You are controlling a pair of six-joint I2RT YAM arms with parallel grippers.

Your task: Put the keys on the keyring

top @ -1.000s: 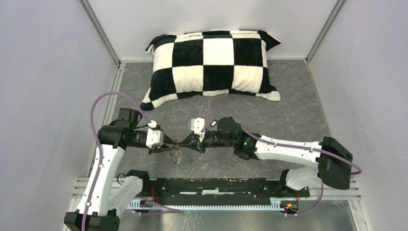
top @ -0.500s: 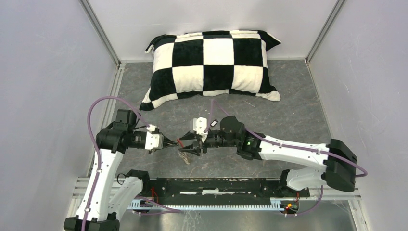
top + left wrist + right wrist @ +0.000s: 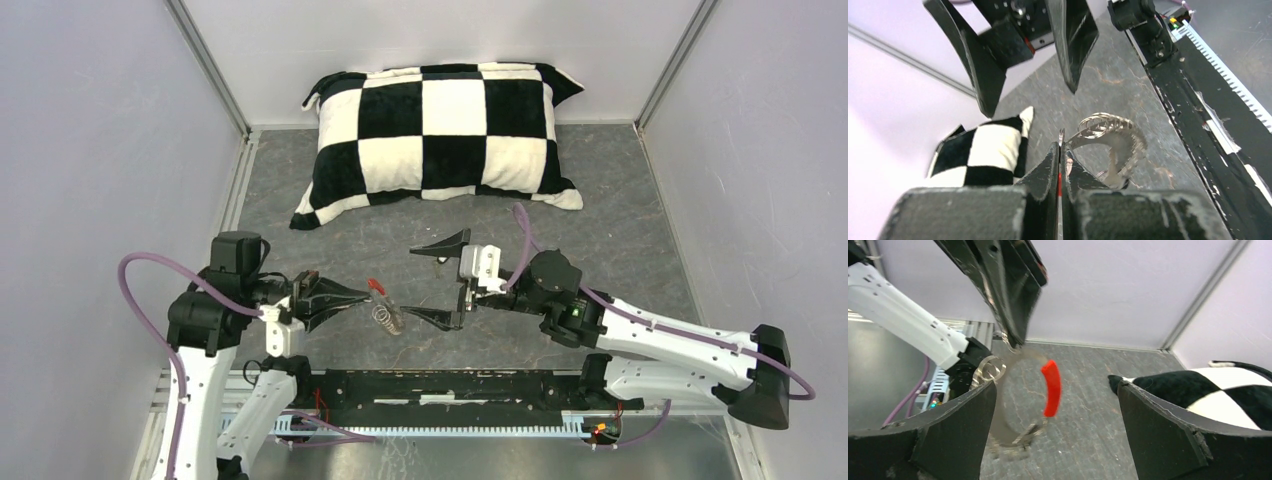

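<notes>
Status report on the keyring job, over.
Left gripper shut on the keyring, red sleeve at its tips. Right gripper wide open, facing it. Keys not made out; nothing in the way.

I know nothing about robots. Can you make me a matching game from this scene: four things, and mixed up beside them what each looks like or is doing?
Things:
1. left arm's fingers
2. right arm's fingers
3. pillow
4. keyring

Looks or states:
A. silvery coil with one red part
B. spread wide, holding nothing
C. black and white checks, at the far wall
D. shut on the keyring

Pairs: 1-D, 2-B, 3-C, 4-A.
</notes>
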